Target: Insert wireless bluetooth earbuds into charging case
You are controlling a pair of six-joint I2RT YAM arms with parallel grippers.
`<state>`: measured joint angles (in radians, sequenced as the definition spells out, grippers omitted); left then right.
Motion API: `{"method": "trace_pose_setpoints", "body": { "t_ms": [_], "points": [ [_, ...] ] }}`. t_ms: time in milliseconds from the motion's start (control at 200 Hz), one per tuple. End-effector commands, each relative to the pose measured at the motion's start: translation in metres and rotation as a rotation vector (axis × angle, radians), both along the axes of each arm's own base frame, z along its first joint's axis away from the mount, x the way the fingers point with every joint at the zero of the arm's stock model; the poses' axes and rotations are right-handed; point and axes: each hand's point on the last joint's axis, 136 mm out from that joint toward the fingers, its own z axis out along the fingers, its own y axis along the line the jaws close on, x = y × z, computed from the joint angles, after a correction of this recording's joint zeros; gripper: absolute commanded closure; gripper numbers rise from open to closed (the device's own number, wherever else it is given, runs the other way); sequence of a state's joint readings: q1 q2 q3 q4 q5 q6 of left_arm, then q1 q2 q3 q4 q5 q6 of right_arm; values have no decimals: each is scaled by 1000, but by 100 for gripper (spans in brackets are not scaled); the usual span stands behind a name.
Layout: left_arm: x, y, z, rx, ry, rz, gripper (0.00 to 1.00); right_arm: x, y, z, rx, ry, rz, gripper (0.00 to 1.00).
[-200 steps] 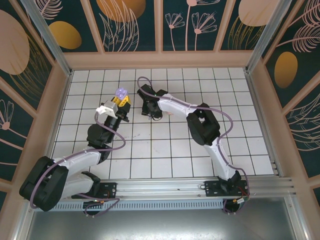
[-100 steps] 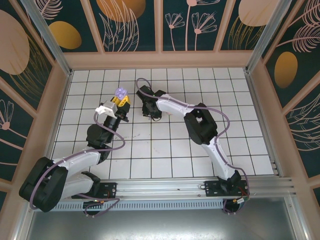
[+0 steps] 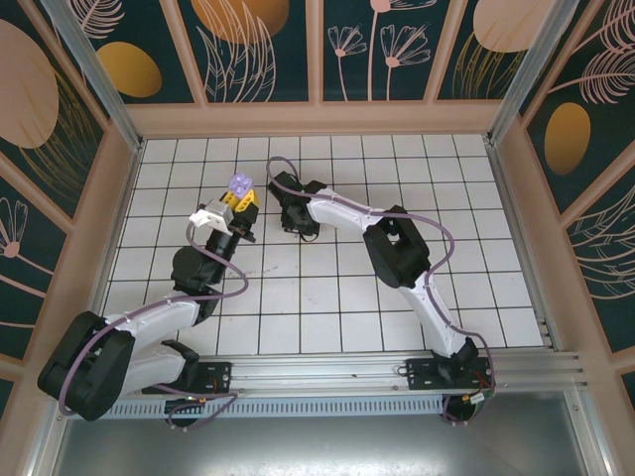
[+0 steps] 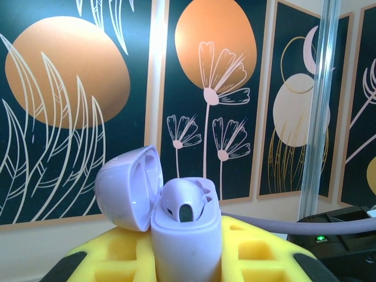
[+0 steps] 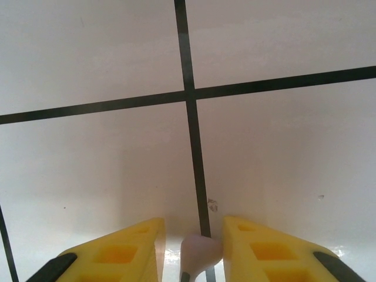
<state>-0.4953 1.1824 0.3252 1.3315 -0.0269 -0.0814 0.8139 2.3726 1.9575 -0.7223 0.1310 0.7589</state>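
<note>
While the left gripper (image 3: 241,202) holds its place, clamped shut on the lilac charging case (image 4: 185,235) with the lid (image 4: 129,188) hinged back toward 9 o'clock, the right arm is what has changed: over the last second its elbow has swung a little toward 9 o'clock and its jaws have drawn inward; in the right wrist view the right gripper (image 5: 194,228) now brackets a pale earbud (image 5: 201,251) lying on the tiled table (image 3: 476,198), just beside a grid crossing. One yellow finger touches the earbud and a sliver of tile shows at the other, so you cannot tell whether the pinch has truly seated (treat it as not yet secure). For the task this reads as the pick in progress, with insertion not yet begun; one socket of the case already holds an earbud.

As for room: seen from above, the case sits at about 11 o'clock of the table's centre, and the right gripper is near it at its 4 o'clock, so the carry is short but tight; watch the open lid and the two wrists. The far wall at 12 o'clock and the side wall at 9 o'clock stand well apart from both; open tile lies from 3 to 6 o'clock for a retreat.
</note>
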Motion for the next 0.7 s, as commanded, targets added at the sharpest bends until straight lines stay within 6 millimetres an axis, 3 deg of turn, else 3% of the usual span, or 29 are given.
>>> {"method": "trace_pose_setpoints", "body": {
  "t_ms": [0, 285, 696],
  "points": [
    [-4, 2, 6, -20, -24, -16, 100, -12, 2, -17, -37, 37, 29, 73],
    [-5, 0, 7, -21, -23, -27, 100, -9, 6, -2, -7, 4, 31, 79],
    [-9, -7, 13, -6, -33, -68, 100, 0, -9, 68, 55, -149, -4, 81]
  ]
}}
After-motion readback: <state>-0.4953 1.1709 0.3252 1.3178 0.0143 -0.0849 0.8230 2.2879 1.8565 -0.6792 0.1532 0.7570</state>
